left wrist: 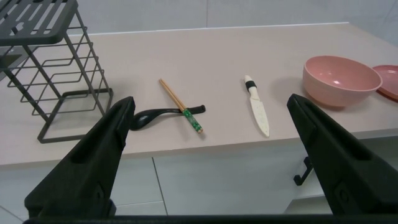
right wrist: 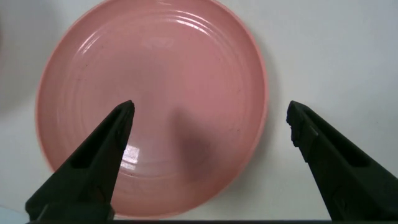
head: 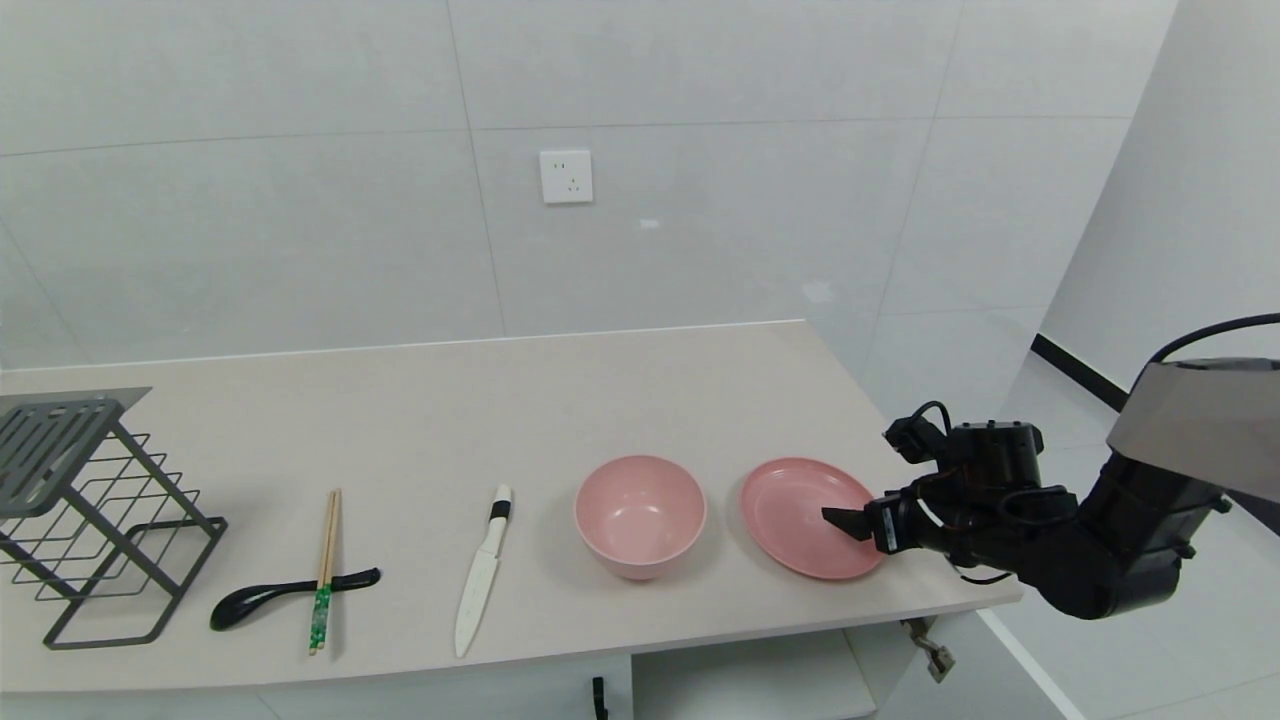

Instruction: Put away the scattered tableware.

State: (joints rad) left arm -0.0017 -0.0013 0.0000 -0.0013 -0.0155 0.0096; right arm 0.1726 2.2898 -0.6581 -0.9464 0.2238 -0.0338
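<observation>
Rack (head: 95,500) cut off at left frame edge; dark metal wire, slatted top. Right rim of plate (head: 790,510) partly hidden behind right gripper (head: 848,522). Right gripper spread wide over plate, holding nothing; can't tell if it touches. Left gripper (left wrist: 210,104) also wide, empty, out in front of counter (head: 560,400). Counter matte beige. Left to right on it: glossy black spoon (head: 262,600), green-tipped wooden chopsticks (head: 325,560) laid across spoon handle, white knife (head: 480,585), round pink bowl (head: 640,515), shallow pink plate with concentric rings.
</observation>
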